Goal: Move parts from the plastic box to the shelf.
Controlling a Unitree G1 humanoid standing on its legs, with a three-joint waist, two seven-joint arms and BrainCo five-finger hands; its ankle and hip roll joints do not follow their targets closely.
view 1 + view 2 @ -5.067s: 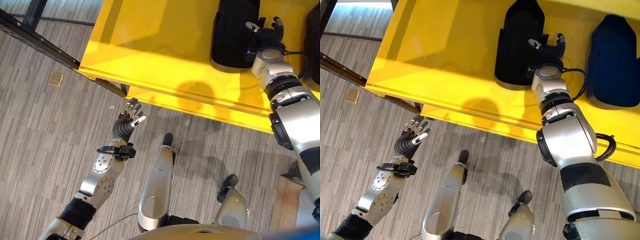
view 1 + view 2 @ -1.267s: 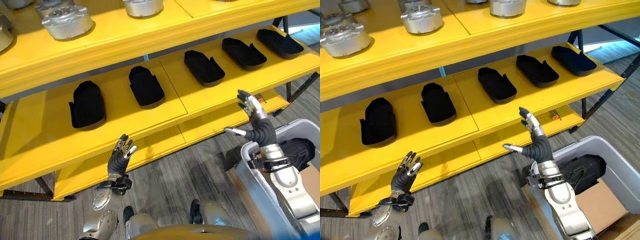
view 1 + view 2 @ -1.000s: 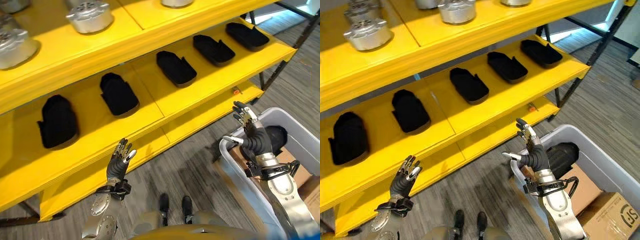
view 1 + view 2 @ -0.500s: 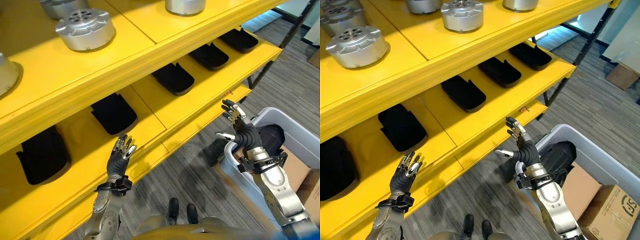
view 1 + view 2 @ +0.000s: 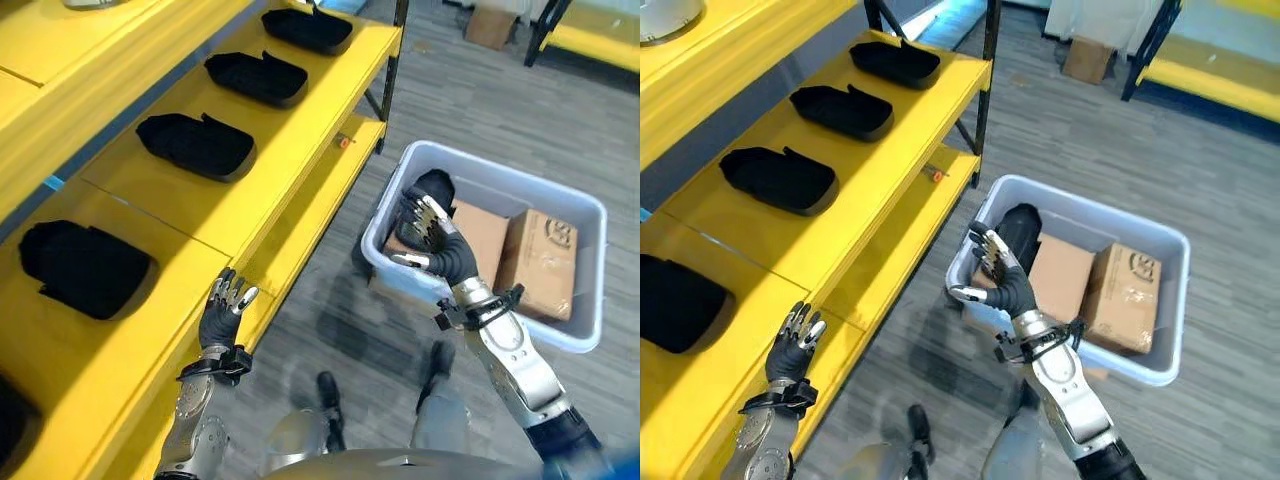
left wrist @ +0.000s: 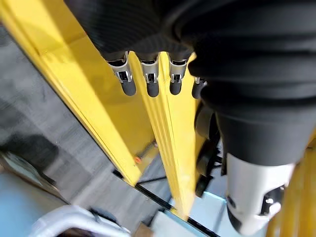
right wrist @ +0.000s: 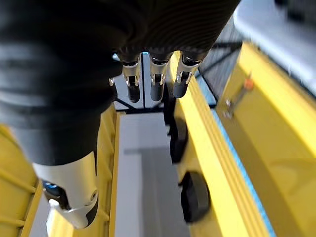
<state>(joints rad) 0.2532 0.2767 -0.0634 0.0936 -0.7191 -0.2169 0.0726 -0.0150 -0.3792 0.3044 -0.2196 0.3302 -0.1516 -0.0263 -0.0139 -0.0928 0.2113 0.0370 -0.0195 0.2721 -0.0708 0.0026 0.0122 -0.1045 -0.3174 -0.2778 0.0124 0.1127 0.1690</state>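
A grey plastic box [image 5: 510, 177] stands on the floor to the right of the yellow shelf [image 5: 290, 130]. A black moulded part [image 5: 435, 188] lies in the box's far left corner. My right hand [image 5: 432, 238] is open with spread fingers, just in front of that part at the box's left wall, holding nothing. Its straight fingers [image 7: 155, 81] show in the right wrist view. My left hand [image 5: 224, 303] is open and empty over the front edge of the shelf board. Several black parts [image 5: 195, 145] lie in a row on the middle shelf.
Two cardboard boxes [image 5: 545, 262] fill the rest of the plastic box. A small orange item [image 5: 343, 142] lies on the lowest shelf board. A black upright post [image 5: 395, 50] ends the shelf. Grey striped floor [image 5: 480, 90] spreads beyond the box.
The camera has swung right and down, so the plastic box is now in full view. My right hand has risen and come to the black part in the box. Both hands stay open.
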